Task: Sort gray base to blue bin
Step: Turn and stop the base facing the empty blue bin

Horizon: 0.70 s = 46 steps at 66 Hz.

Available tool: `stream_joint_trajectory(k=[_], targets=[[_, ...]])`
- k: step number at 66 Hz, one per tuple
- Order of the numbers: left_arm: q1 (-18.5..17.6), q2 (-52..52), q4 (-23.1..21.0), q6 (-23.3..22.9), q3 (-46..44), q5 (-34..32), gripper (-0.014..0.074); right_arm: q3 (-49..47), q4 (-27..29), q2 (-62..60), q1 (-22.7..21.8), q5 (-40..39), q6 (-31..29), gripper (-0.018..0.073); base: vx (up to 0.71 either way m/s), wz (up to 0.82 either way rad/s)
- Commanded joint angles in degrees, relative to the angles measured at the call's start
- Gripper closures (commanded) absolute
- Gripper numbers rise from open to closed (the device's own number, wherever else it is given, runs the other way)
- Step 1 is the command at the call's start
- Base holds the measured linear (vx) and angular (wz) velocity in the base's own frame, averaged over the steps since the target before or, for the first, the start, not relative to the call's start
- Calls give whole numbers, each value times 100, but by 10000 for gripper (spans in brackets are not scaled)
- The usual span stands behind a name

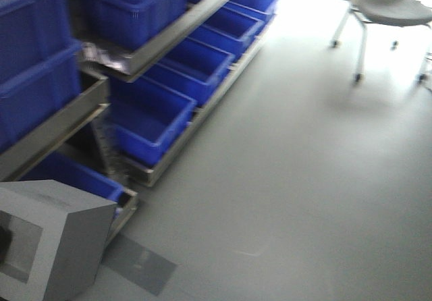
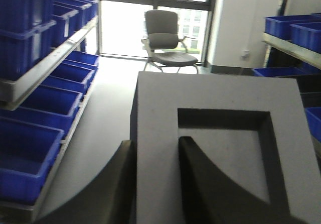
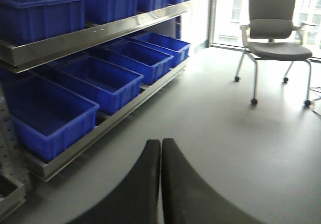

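The gray base fills the left wrist view, a matte gray block with a square recess facing me. My left gripper is shut on its wall, one dark finger outside and one inside the recess. In the front view the gray base hangs at the bottom left, next to the rack. Several deep blue bins stand in rows on the rack's shelves to the left; the nearest low blue bin is open-topped and looks empty. My right gripper is shut with nothing in it, above the bare floor.
The steel shelf rack runs along the left with its base rail at floor level. A gray office chair on wheels stands by the bright window at the far end. More blue tubs sit on a rack at the right.
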Motion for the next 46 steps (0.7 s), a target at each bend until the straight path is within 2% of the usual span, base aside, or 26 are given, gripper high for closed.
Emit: stream_joint_trajectory(k=[1, 46], targets=[[-46, 52, -43, -31, -192, -648, 602, 83, -35, -66, -26, -425, -31, 568, 24, 85], [-46, 52, -43, -31, -192, -648, 602, 83, -35, -66, -26, -425, -31, 568, 21, 81]])
